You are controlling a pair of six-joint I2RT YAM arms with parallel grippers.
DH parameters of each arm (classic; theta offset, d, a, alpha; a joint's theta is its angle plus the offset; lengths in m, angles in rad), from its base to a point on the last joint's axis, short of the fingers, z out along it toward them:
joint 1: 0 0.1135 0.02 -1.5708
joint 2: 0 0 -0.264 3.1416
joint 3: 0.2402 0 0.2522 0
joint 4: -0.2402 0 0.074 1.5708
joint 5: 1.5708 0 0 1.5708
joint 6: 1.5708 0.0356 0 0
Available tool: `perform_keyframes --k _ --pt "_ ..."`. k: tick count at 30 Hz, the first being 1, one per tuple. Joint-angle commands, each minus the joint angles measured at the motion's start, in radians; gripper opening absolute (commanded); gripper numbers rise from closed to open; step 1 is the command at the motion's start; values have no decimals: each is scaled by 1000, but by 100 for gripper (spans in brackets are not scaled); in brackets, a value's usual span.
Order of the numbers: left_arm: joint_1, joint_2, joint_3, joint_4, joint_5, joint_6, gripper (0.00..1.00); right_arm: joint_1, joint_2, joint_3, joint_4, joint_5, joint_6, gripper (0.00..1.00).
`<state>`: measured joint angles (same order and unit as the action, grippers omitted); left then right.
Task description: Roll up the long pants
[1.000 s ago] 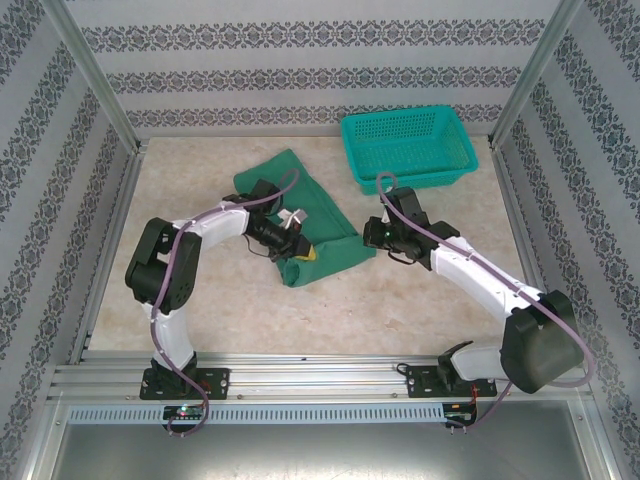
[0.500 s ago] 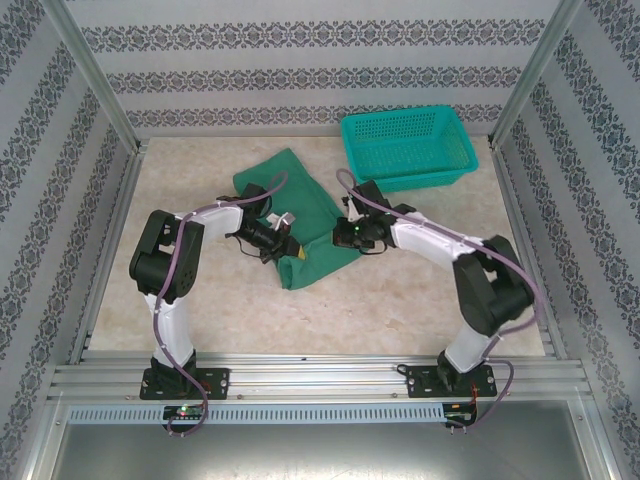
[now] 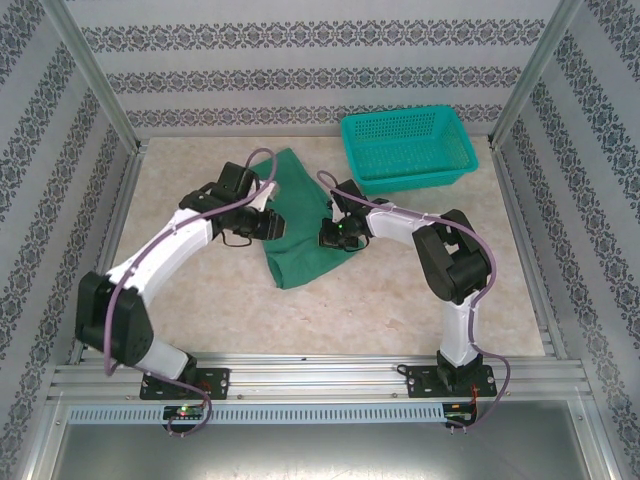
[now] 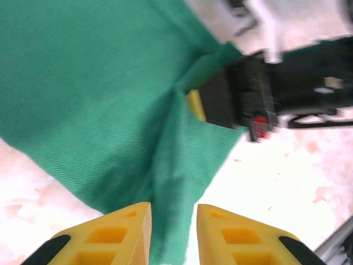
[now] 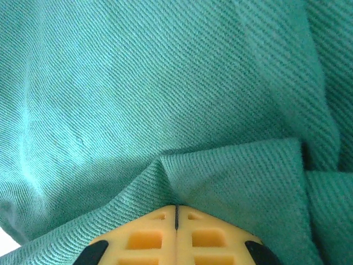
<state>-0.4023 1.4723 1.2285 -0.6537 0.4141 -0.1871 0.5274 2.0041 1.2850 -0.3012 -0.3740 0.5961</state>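
The long pants (image 3: pixel 292 215) lie as a folded dark green bundle on the table's middle, its narrow end pointing toward me. My left gripper (image 3: pixel 274 226) hovers at their left side. In the left wrist view its yellow fingers (image 4: pixel 124 232) stand a little apart, open, with a raised fold of the pants (image 4: pixel 165 165) running below the gap (image 4: pixel 172 208). My right gripper (image 3: pixel 324 234) rests on the bundle's right edge. Seen from the right wrist, it (image 5: pixel 176 207) is shut, and a ridge of green cloth (image 5: pixel 165 110) puckers up into its tips.
A teal mesh basket (image 3: pixel 420 178) stands at the back right, close behind the right arm. Patterned walls and metal posts close in the table on three sides. Bare marble tabletop (image 3: pixel 340 300) lies between the pants and the arm bases.
My left arm has swung back and left, and its jaws have parted. My right gripper has slid left onto the pants, staying shut. The bundle now lies narrower.
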Motion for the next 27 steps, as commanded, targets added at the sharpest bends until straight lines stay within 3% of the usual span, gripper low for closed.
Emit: perform_keyframes --k 1,3,6,9,12,15,19,22,27 --pt "-102 30 -66 -55 -12 112 13 6 58 -13 -6 -3 31 0" --pt "-202 64 -67 -82 -70 164 11 5 53 -26 1 -4 35 0" --pt "-292 146 -49 -123 -225 193 24 1 31 -54 9 -3 41 0" --pt "-289 224 -45 -119 -382 165 27 -4 1 -92 26 0 43 0" --pt "-226 305 -20 -122 -478 77 26 -9 -20 -129 39 5 41 0" --pt "-149 359 -20 -109 -423 8 25 -19 -26 -165 58 10 41 0" --pt "-150 389 -7 -104 -368 -6 22 -33 -8 -184 62 -2 35 0" --pt "-213 331 -11 -97 -390 31 20 -38 -8 -188 54 1 28 0" --pt "-380 158 -105 -27 -557 167 31 -60 -20 -207 52 -9 27 0"
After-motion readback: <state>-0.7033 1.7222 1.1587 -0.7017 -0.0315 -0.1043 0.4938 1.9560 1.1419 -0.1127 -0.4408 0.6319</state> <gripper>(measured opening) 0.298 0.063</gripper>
